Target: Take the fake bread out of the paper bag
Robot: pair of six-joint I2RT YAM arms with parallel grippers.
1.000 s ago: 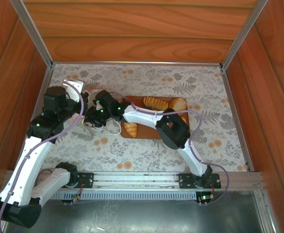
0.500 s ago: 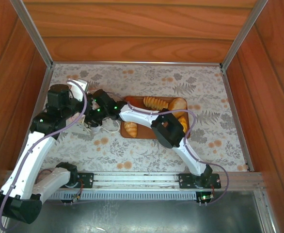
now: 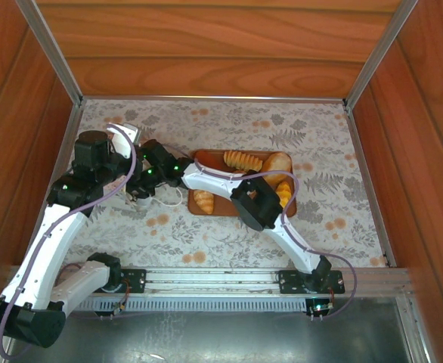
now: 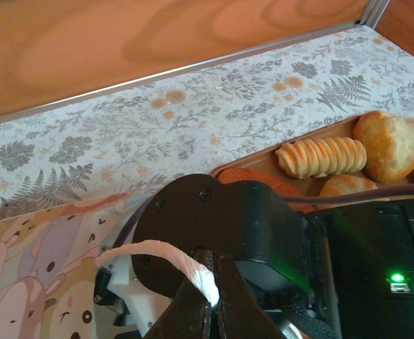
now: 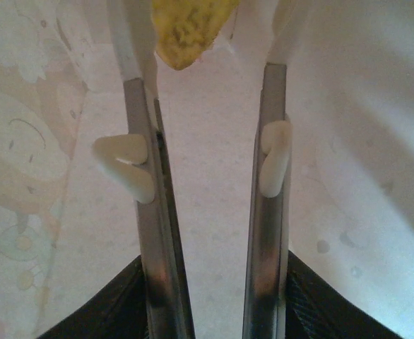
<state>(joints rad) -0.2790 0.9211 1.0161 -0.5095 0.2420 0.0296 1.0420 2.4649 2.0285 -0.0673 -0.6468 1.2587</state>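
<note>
Reaching step, by the look of it, with at least one piece to fetch. Hold the left gripper (image 4: 210, 314) clamped as now on the white cord handle (image 4: 166, 252), low centre of the left wrist view, so as to prop the mouth of the paper bag (image 4: 30, 282), printed side at lower left, wide and steady. Deep inside the bag, seen from the right wrist: right gripper (image 5: 205, 78) with jaws parted and nothing between them, and a yellow-brown piece of fake bread (image 5: 191, 28) at the top edge of the frame, just beyond the tips and slightly left of the gap's middle. Ease forward to straddle that piece with the pads (image 5: 274, 159), nudge a touch left to centre it, then close gently on its middle. Beware of pinching the bag wall on either side. Lift straight out through the mouth and carry toward the brown tray (image 4: 244, 171) at the right of the left wrist view, beside the ridged roll (image 4: 322, 157) and the bun (image 4: 386, 145) already lying there.
</note>
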